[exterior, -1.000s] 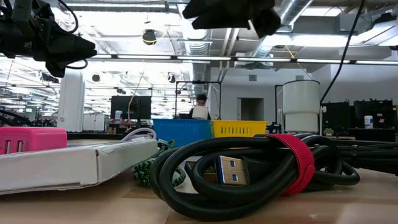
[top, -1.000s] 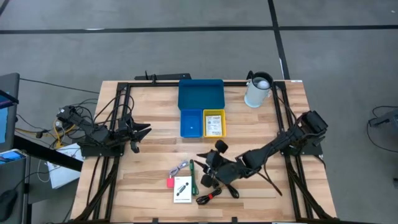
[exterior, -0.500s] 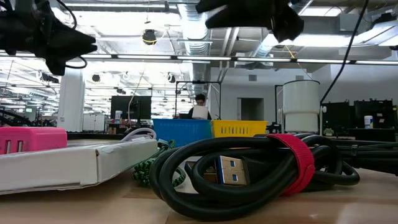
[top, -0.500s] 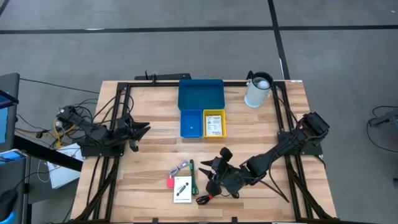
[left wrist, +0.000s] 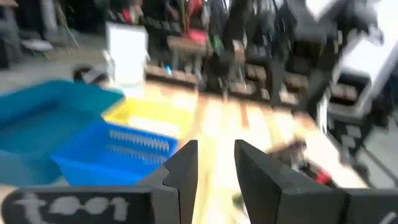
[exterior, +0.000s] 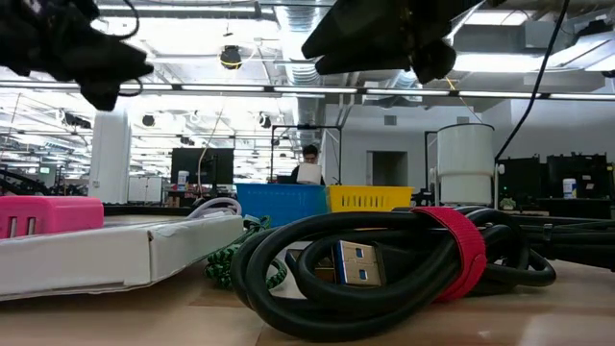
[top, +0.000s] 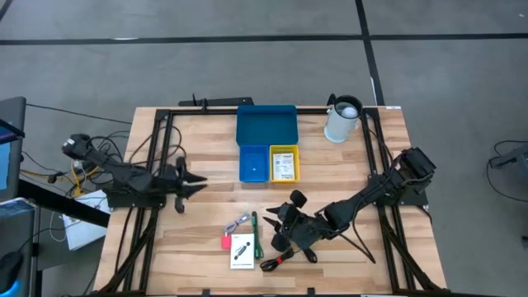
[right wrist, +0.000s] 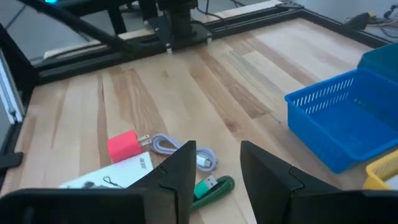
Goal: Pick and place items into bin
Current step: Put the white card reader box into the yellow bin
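The left claw (top: 183, 181) is held open above bare wooden surface (top: 206, 206), well apart from the items. The pink-red plastic block (top: 224, 242), the white printed card (top: 242, 250) and the green braided cable (top: 256, 237) are left lying together. The right claw (top: 282, 224), fingers parted and empty, is poised just beside the coiled black cable with red strap (top: 280, 260). A straight descent over one item is judged best, before carrying to the blue and yellow plastic bin set (top: 266, 146).

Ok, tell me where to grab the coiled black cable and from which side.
Grip the coiled black cable across its bundled middle, at the red strap, coming straight down from above. It lies flat on the table and the strap holds the loops together, so it should probably lift as one. The right gripper hovers open nearby; the white card beside it leaves little side room.
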Robot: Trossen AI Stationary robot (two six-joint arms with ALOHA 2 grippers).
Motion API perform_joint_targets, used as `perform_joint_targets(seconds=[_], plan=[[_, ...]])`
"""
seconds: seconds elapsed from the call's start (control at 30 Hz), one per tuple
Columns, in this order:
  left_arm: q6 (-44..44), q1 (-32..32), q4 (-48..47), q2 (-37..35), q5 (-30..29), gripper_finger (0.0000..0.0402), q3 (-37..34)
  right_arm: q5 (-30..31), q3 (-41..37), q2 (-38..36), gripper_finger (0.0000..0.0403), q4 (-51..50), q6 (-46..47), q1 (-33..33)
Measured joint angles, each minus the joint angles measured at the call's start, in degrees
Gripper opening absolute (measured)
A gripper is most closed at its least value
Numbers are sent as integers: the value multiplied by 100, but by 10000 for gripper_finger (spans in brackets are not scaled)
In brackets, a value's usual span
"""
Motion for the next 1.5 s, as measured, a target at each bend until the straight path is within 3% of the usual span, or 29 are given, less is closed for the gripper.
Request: perform_joint_targets(seconds=[0.47,0.83,1.03,1.27,1.5], plan=[[-84,-155,195,3990,2354,95,1156,-269,0,1,118,-685,-94,-211],[-705,-660,-169,6424,2404,95,2815,-243,2,-2,118,-1045,-96,-21],[-876,-904,-1294,7305,2395,95,3965,-249,2,-2,118,-1187,-94,22],[-1221,-1184,-2713,7707,2413,95,5143,-402,2,-1,118,-1279,-91,27],[-1863,-1367,-3139,7711,2362,95,5346,-420,2,-2,118,-1336,-50,60]])
